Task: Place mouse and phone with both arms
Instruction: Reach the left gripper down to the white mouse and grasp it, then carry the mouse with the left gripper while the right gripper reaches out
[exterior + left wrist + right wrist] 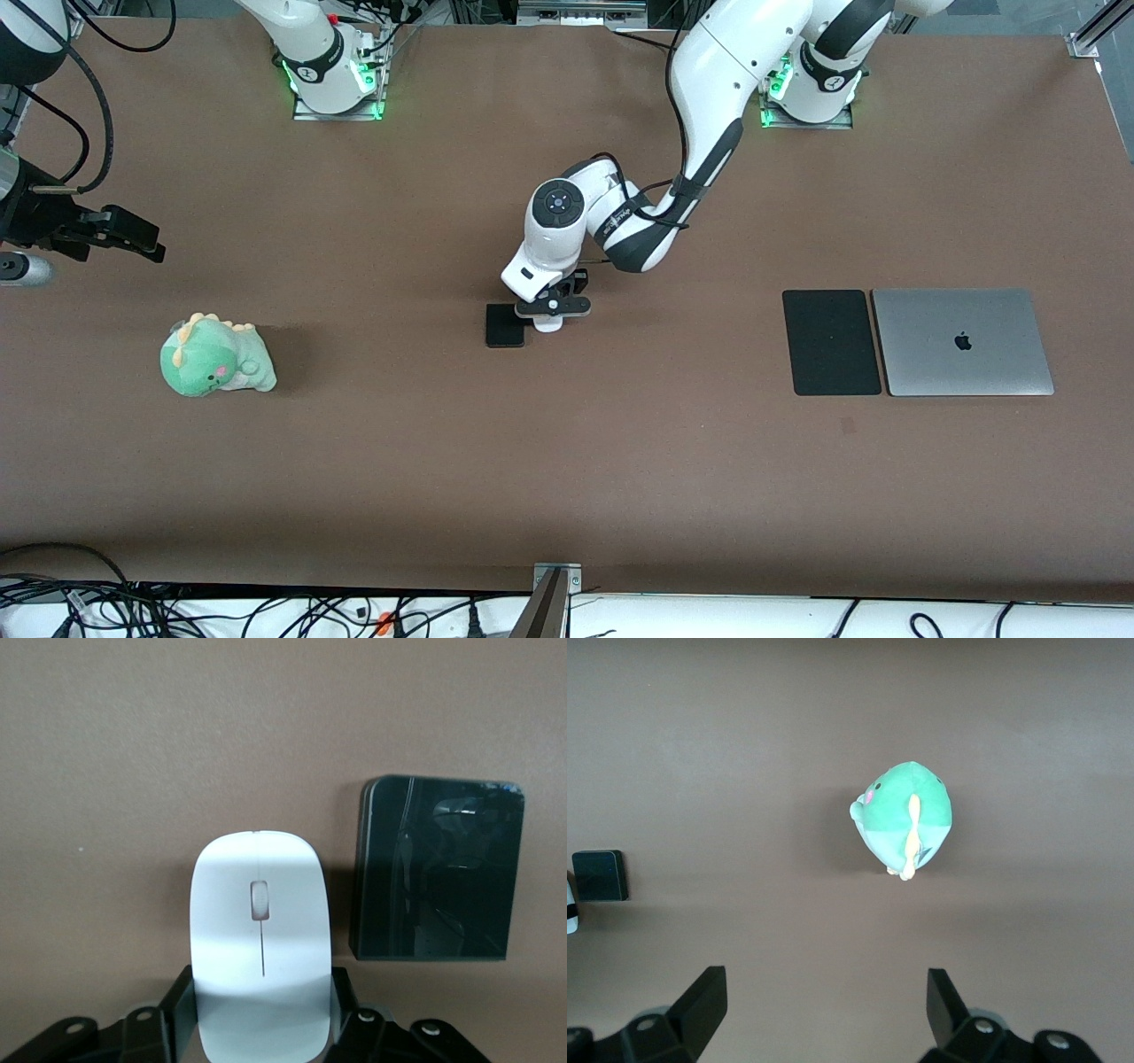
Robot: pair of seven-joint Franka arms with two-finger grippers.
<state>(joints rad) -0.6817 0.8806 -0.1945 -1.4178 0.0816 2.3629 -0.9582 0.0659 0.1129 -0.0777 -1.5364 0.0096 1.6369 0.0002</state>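
Observation:
The white mouse (261,930) lies on the brown table next to the black phone (434,868), on the side toward the left arm's end. In the front view only a bit of the mouse (548,325) shows under the hand, with the phone (506,325) beside it. My left gripper (553,309) is down at the table, and its fingers (177,1001) sit against both sides of the mouse, shut on it. My right gripper (146,241) is open and empty, held over the table at the right arm's end. The phone also shows in the right wrist view (600,875).
A green plush dinosaur (217,356) sits near the right arm's end and shows in the right wrist view (908,819). A large flat black mat (831,342) and a closed silver laptop (962,342) lie side by side toward the left arm's end.

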